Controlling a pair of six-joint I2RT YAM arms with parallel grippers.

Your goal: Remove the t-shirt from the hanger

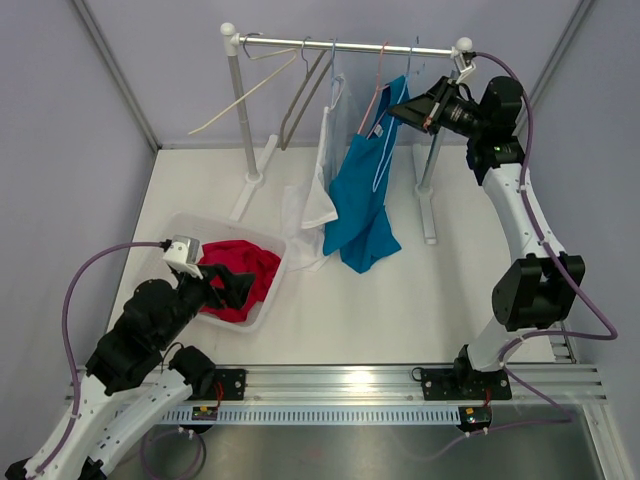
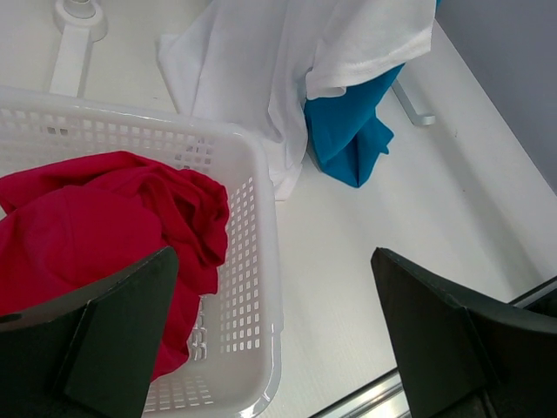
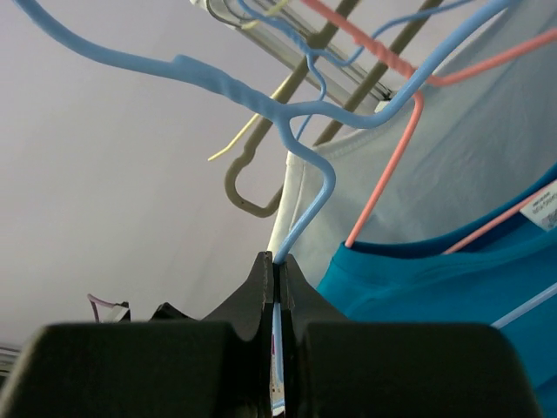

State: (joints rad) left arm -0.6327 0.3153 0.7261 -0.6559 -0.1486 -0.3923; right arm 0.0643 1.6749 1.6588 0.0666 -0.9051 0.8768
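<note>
- The right gripper (image 1: pixel 408 108) is up at the clothes rail (image 1: pixel 350 44), toward 1 o'clock of the table in the top view. Its jaws are pressed together on the thin wire of a light-blue hanger (image 3: pixel 306 222).
- In the right wrist view that wire runs straight up out of the closed fingertips, then bends over toward 11 o'clock.
- The blue t-shirt (image 1: pixel 360 200) hangs from the rail just beside this gripper – below it, toward 7 o'clock in the top view. Its collar sits at 3 o'clock of the fingertips in the wrist view.
- A pink hanger (image 3: pixel 381 178) slants down into that collar.
- A white t-shirt (image 1: pixel 318 190) hangs at 9 o'clock of the blue one, touching it.
- The left gripper (image 1: pixel 235 287) is at 8 o'clock of the table, jaws spread wide and holding nothing – well apart from the blue t-shirt.
- It hovers at the edge of a white basket (image 2: pixel 252 218) holding a red garment (image 2: pixel 96 218).
</note>
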